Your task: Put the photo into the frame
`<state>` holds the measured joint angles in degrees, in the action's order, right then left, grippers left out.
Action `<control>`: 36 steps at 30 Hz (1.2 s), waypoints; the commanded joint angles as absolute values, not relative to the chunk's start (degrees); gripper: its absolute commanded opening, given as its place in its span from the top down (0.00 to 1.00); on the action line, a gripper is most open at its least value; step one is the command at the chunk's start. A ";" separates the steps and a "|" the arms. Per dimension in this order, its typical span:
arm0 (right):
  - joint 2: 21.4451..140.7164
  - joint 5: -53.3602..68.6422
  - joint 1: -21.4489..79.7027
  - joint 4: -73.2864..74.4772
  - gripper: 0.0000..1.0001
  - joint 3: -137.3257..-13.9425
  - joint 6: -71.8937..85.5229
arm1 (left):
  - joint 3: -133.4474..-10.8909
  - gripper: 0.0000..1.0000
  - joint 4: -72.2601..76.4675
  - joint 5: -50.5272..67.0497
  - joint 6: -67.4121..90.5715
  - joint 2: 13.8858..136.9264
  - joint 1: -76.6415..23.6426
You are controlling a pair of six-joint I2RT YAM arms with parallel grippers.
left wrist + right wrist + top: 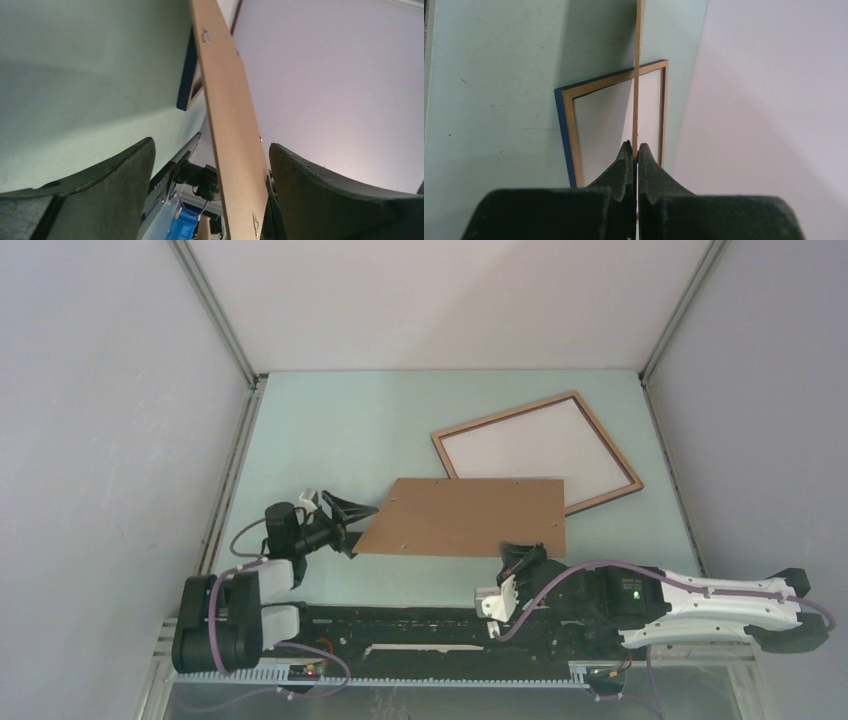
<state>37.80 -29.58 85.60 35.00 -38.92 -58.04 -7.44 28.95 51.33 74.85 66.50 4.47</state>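
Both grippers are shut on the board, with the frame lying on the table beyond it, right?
Not quite. Only the right gripper is shut on the board; the left wrist view shows the left gripper open, fingers either side of it. The frame does lie beyond.

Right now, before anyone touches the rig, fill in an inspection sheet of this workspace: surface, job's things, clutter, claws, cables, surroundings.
Surface: pale green table, a few small specks.
Job's things: frame lies flat at the far right with a white panel inside it. The brown backing board is out of the frame and covers the frame's near corner from above. No beach picture seen.
Clutter: nothing seen.
Claws: right claw shut on the backing board's near edge. Left claw open, a finger on either side of the board's left corner.
Cables: purple cables run along both arms, off the board.
Surroundings: white walls on three sides.
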 commanded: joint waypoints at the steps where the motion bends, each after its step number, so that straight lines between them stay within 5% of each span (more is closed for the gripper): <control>1: 37.16 -32.75 86.25 37.86 1.00 -38.49 -56.38 | -6.53 0.14 52.57 56.93 84.08 71.77 3.41; 8: 37.36 -33.53 86.19 37.44 1.00 -38.16 -56.42 | -3.47 0.47 79.66 57.69 99.10 85.79 0.83; 20: 37.11 -33.17 86.27 39.05 1.00 -38.23 -55.02 | -3.65 0.55 82.40 52.00 100.56 86.73 -5.33; 24: 37.55 -33.87 86.20 38.31 1.00 -38.23 -55.25 | -3.69 0.73 82.36 50.97 101.60 85.00 -5.47; 27: 38.07 -35.23 85.43 37.29 1.00 -37.52 -54.72 | -3.84 0.99 82.35 51.34 101.41 83.26 -5.47; 30: 38.61 -36.25 83.52 35.92 1.00 -36.41 -55.37 | -3.57 1.00 82.36 50.20 101.04 80.43 -5.49; 34: 39.30 -36.89 80.37 31.97 0.69 -36.39 -55.09 | -3.10 1.00 81.64 46.69 101.21 74.43 -5.47; 36: 39.41 -35.89 79.06 30.59 0.63 -36.39 -53.61 | -2.99 1.00 80.72 43.88 100.32 71.56 -5.45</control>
